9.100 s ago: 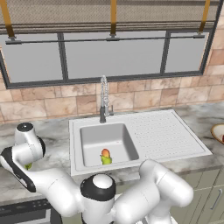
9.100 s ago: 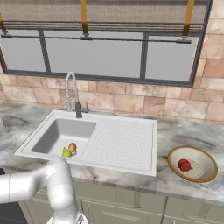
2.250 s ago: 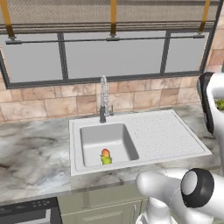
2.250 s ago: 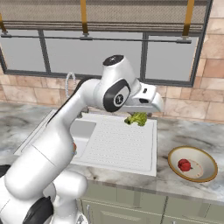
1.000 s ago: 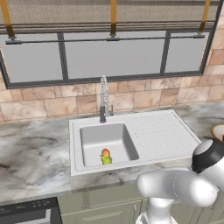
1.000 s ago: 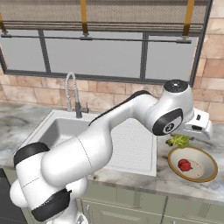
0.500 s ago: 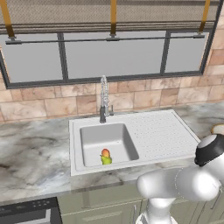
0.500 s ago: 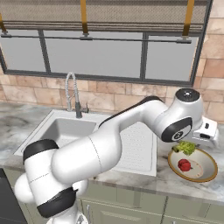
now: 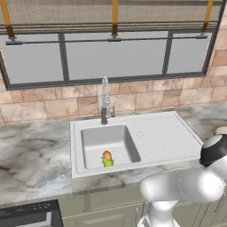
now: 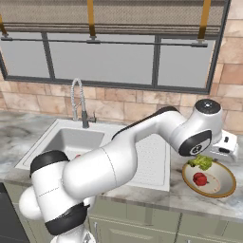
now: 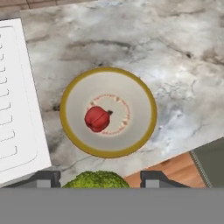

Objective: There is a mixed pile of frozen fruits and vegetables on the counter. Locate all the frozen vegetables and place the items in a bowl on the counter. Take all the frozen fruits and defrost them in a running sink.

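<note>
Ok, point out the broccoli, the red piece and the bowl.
broccoli [image 11: 96, 179], hand view, green top.
red piece [image 11: 97, 119], hand view, its middle.
bowl [image 11: 146, 94], hand view, inner wall.

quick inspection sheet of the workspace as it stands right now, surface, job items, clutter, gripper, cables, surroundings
surface: grey-white marble counter, bare around the bowl.
job's things: tan bowl on the counter right of the sink, red piece lying in its middle; broccoli in the gripper, above the bowl's near-left rim; two round fruits in the sink basin, touching, orange-red one behind the yellow-green one.
clutter: nothing seen.
grippers: gripper shut on the broccoli, hanging over the bowl.
cables: nothing seen.
surroundings: chrome coil faucet, no water stream visible; ribbed drainboard; stone-tile backsplash and window behind; pale green cabinets below.
</note>
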